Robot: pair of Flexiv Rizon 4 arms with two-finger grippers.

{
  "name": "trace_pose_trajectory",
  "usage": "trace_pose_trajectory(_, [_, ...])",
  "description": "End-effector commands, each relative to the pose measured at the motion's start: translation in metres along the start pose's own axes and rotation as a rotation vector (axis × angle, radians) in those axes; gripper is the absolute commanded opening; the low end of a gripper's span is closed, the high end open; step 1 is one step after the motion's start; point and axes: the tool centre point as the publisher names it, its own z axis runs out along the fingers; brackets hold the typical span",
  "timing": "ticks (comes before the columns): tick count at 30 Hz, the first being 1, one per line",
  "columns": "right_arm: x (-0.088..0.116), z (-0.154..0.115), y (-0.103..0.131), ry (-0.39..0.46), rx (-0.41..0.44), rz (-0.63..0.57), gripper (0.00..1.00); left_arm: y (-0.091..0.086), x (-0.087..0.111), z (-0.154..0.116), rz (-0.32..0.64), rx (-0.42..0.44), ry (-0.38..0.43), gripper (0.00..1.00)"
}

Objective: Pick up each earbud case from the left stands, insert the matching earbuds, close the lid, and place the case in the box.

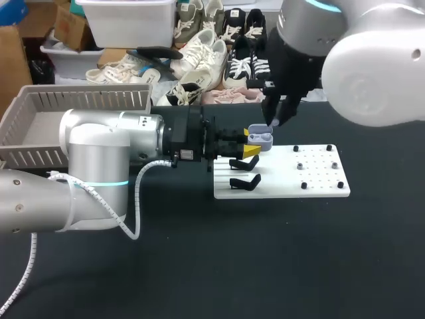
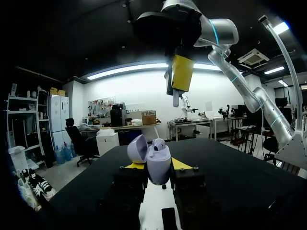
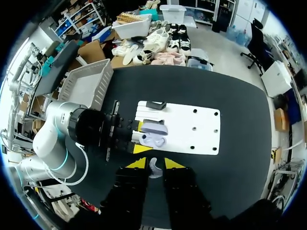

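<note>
Over black table point(image 1: 199, 266), left claw point(image 1: 252, 142) grips open earbud case point(image 2: 158, 165) with a bud point(image 2: 159, 143) inside, right claw point(image 3: 153, 164) pinches an earbud point(image 3: 153, 169).

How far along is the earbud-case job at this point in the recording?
Done: the case is off its stand, lid open, clamped in the left gripper. In hand: the right gripper holds an earbud just above the case. Left: seat the earbud, close the lid, and put the case in the box, where no case shows yet.
</note>
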Motion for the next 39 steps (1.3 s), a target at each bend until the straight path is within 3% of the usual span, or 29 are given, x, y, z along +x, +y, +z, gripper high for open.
trace_pose_trajectory(1, [0.009, -0.003, 0.0, -0.018, -0.018, -0.044, 0.0, 0.001, 0.0, 0.0, 0.0, 0.002, -0.001, 0.0])
trace_pose_trajectory(13, [0.001, 0.015, 0.017, 0.094, 0.014, -0.152, 0.0, 0.001, 0.0, 0.0, 0.0, 0.002, -0.001, 0.0])
trace_pose_trajectory(29, [-0.013, 0.031, 0.02, 0.095, 0.068, -0.101, 0.0, 0.001, 0.0, 0.0, 0.0, 0.002, -0.001, 0.0])
trace_pose_trajectory(39, [-0.015, 0.039, 0.022, 0.091, 0.06, -0.103, 0.0, 0.001, 0.0, 0.0, 0.0, 0.002, -0.001, 0.0])
